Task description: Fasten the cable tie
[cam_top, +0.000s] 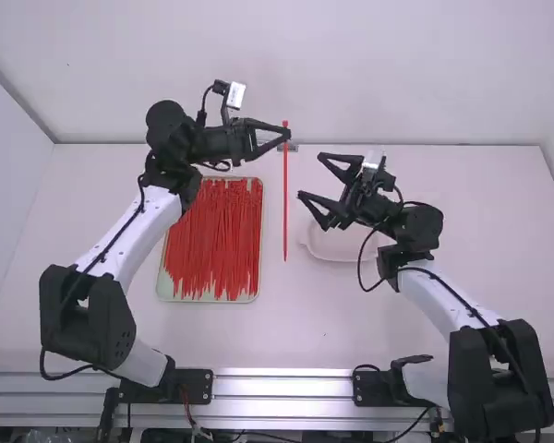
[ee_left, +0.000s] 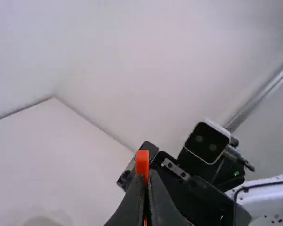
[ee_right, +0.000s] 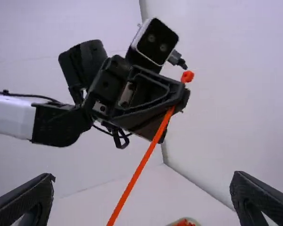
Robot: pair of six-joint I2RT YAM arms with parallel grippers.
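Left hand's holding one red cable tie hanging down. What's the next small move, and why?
Probably move the open right hand to the cable tie and close on its hanging tail. The left hand pinches it just below the head, the tail hangs free, and the right hand is beside it, empty.

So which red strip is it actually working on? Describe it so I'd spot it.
On the white table lies a tray heaped with red ties. Just beside that tray, toward the table's middle, the left arm's claw pinches one cable tie near its head. Unlike the heap lying flat, this one hangs alone from the claw, off the tray.
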